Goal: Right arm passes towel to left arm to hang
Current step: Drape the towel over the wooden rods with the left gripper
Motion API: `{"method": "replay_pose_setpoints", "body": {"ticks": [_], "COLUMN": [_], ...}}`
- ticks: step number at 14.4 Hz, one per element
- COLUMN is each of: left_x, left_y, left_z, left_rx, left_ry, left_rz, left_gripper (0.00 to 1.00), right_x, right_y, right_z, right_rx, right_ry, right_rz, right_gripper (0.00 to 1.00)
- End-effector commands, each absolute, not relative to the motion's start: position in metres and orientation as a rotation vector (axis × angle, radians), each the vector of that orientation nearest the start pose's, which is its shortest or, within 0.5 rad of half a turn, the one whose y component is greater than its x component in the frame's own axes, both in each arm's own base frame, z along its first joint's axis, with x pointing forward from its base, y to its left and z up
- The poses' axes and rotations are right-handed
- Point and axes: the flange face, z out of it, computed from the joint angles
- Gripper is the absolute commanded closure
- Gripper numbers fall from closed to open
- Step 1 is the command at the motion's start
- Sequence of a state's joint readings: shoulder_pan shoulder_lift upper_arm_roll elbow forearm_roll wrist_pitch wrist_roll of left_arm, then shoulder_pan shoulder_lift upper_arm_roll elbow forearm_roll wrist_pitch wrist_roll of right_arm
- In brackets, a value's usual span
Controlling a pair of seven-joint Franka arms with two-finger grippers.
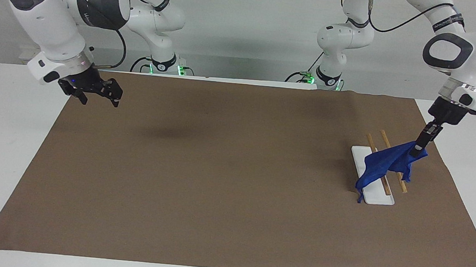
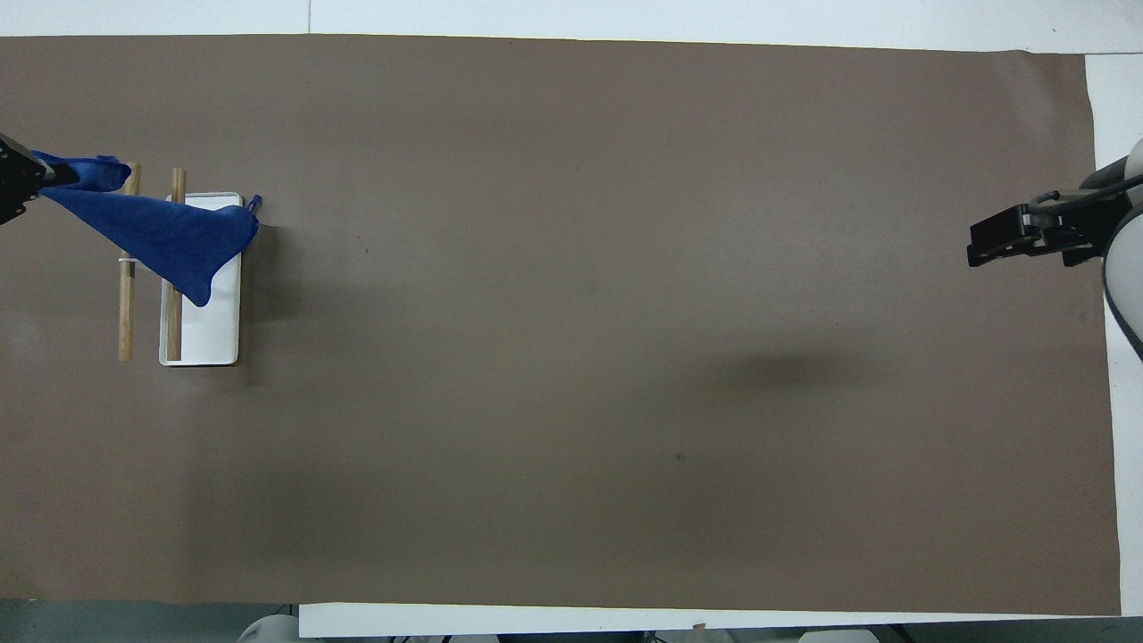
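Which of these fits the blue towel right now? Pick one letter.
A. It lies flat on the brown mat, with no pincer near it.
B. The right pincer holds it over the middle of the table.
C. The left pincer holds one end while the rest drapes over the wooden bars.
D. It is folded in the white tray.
C: the left pincer is shut on one end of the towel, which drapes over the wooden bars; the right pincer hangs open and empty.
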State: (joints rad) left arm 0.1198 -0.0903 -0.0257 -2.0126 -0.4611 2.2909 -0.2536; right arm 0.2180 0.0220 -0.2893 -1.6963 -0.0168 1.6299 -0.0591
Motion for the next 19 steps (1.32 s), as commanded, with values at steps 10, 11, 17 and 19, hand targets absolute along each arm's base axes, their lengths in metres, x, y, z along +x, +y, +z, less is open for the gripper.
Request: {"method": "replay_pose_setpoints", "body": {"ticks": [10,11,17,19], "left_x": [0.577,0.574,0.553,0.544], "left_y": [0.065,0.076,0.092,0.095], "left_z": [0.542,0.539,0.513,0.505], "left_rx": [-3.366,-3.346,-3.302,-3.293], "left_ry": [-0.798,-0.747,-0.512,-0.459], "left_rz": [-0.676,-0.661,-0.495,-0.466], "left_gripper": [0.98,0.98,0.94,0.94], "right_x": [0.556,0.556,0.556,0.556], "right_y": [-0.043,-0.043,-0.043,-0.043], "right_z": [0.558,0.558,0.558,0.558], "right_rx": [-3.165,-3.165,-3.166,-3.166], "right_ry": [-0.043,-0.043,-0.038,-0.038], "right_rz": [0.166,0.166,0.166,0.166], "right_gripper": [0.01,0.01,0.01,0.01]}}
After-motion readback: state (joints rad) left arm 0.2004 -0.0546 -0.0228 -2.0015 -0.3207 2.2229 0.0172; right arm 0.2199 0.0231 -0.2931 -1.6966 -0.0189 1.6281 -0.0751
